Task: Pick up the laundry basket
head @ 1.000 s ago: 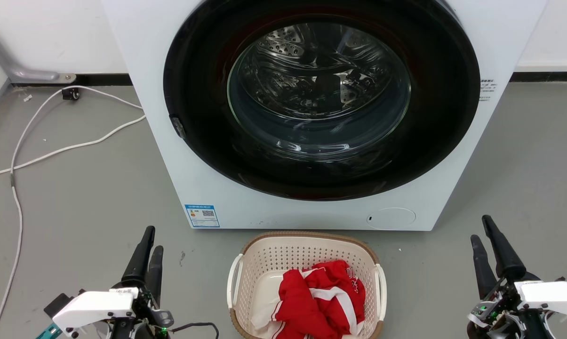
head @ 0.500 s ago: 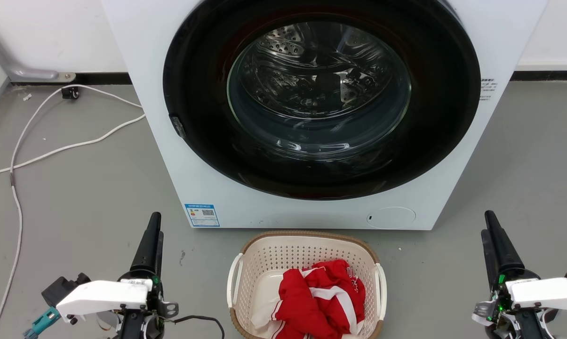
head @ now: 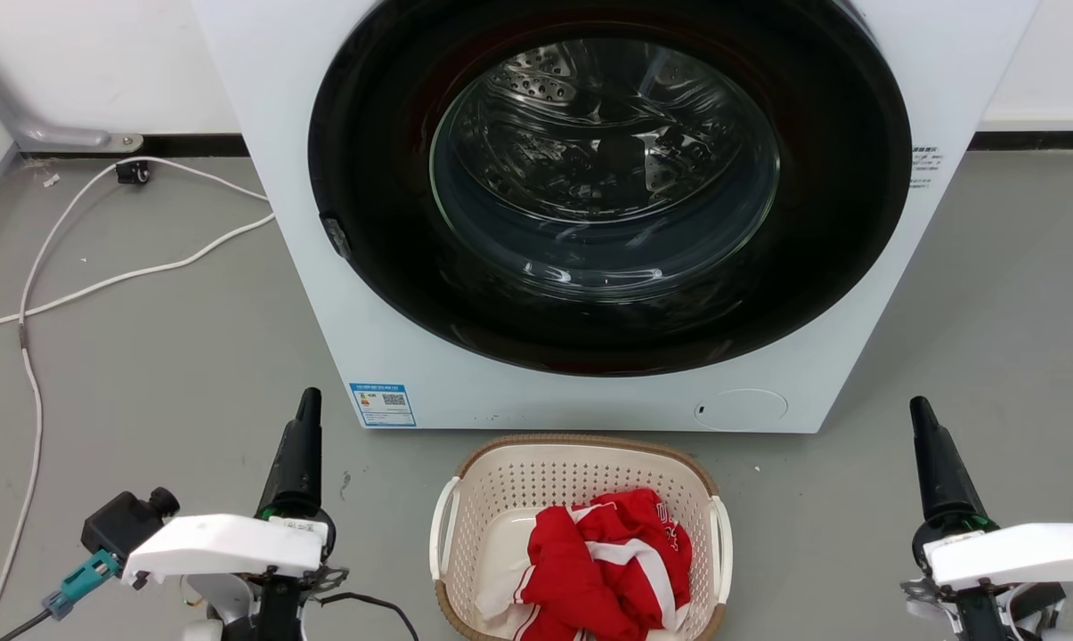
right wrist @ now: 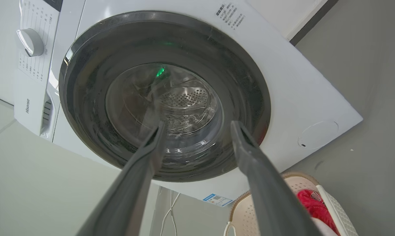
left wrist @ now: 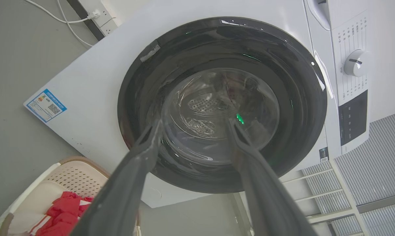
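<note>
The left hand (left wrist: 194, 123) has its fingers spread wide with nothing between them, aimed up at the washing machine (left wrist: 95, 75) door. The right hand (right wrist: 198, 124) is the same, fingers apart and empty. In the head view the two hands hover high on either side of the laundry basket (head: 536, 481), each well apart from it and neither touching. The basket sits on the floor (head: 144, 374) just in front of the washing machine, with a red-and-white garment (head: 607, 561) heaped in its near half. Handling call: perforated plastic and one soft garment, so it should be light and fairly stiff, though the walls may flex if squeezed. The best holds look to be the white side handles, the left handle (head: 441, 530) and the right handle (head: 721, 534) — one per hand, raised evenly so the load doesn't tip.
</note>
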You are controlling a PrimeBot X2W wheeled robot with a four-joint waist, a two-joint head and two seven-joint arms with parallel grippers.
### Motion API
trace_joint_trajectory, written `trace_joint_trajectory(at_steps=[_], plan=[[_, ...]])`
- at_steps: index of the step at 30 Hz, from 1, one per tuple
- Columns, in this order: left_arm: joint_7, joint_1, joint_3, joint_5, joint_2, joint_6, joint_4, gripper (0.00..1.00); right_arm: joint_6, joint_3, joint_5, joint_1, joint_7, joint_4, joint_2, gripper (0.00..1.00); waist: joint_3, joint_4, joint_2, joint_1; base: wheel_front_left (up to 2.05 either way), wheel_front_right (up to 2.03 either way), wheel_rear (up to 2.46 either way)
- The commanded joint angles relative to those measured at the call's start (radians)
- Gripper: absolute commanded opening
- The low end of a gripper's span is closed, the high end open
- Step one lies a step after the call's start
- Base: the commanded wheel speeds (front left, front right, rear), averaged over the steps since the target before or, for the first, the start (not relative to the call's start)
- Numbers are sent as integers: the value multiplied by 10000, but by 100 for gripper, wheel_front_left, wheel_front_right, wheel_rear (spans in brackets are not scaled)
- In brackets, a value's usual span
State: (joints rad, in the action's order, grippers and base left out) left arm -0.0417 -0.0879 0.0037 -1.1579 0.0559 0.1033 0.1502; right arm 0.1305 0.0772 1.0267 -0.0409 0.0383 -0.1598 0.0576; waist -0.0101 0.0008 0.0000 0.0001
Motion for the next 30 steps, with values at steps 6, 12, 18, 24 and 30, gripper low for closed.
trace_joint_trajectory(at_steps=[6,12,18,24,30], plan=[[-357,-292,-362,1875,18,-257,-247,100,3,-125,-2220,-9,368,352,-6,100,-16,-1,0,0,0,0,0],[-545,-376,-565,2834,10,-377,-229,100,3,-48,-3231,24,502,397,-14,100,-40,5,0,0,0,0,0],[-692,-398,-700,3547,4,-479,-199,100,2,-80,-3968,54,586,442,-21,100,-52,0,0,0,0,0,0],[-863,-394,-826,4354,-3,-590,-143,100,2,-123,-4871,125,705,533,-28,100,-49,1,0,0,0,0,0],[-1022,-437,-918,5183,-9,-675,-5,100,2,-175,-5770,154,795,655,-35,100,-66,10,0,0,0,0,0]])
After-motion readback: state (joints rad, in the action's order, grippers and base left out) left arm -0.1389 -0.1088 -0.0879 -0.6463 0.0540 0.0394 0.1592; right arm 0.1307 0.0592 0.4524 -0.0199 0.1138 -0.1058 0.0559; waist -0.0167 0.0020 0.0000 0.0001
